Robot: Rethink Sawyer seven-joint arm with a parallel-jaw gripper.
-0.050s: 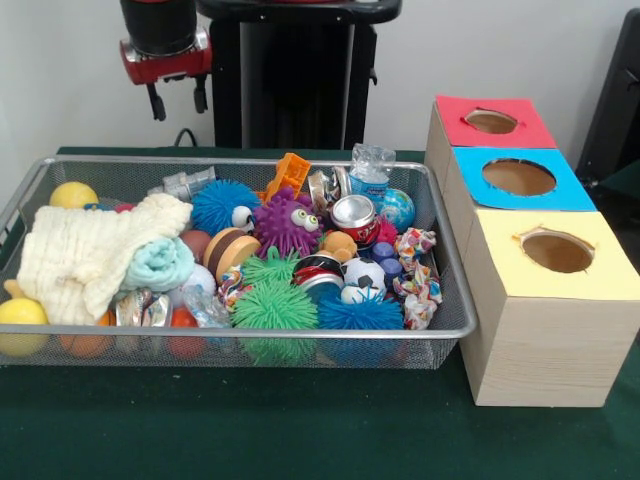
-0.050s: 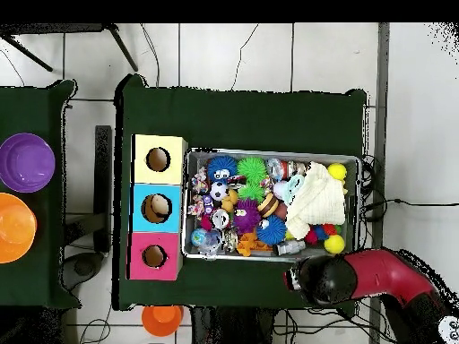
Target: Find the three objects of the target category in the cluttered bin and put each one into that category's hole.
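Observation:
A wire mesh bin [image 1: 250, 333] [image 2: 191, 204] holds a jumble of toys, cans and cloths. Among them are a purple spiky ball with eyes [image 1: 285, 225], green spiky balls [image 1: 275, 305], a blue spiky ball [image 1: 222, 205], a red can [image 1: 352, 215], a plastic bottle [image 1: 370, 170] and a cream cloth [image 1: 90, 250] [image 2: 318, 195]. To the bin's right stand three boxes with holes on top: red [image 1: 491, 121] [image 2: 154, 256], blue [image 1: 518, 177] [image 2: 157, 208] and yellow [image 1: 557, 252] [image 2: 159, 159]. My gripper [image 1: 178, 100] [image 2: 298, 276] hangs open and empty, beyond the bin's far left corner.
Yellow balls [image 1: 73, 195] [image 1: 20, 315] lie at the bin's left end, crumpled wrappers [image 1: 415, 245] at its right. In the overhead view a purple bowl [image 2: 25, 163] and an orange bowl [image 2: 13, 226] sit on a separate table at the left.

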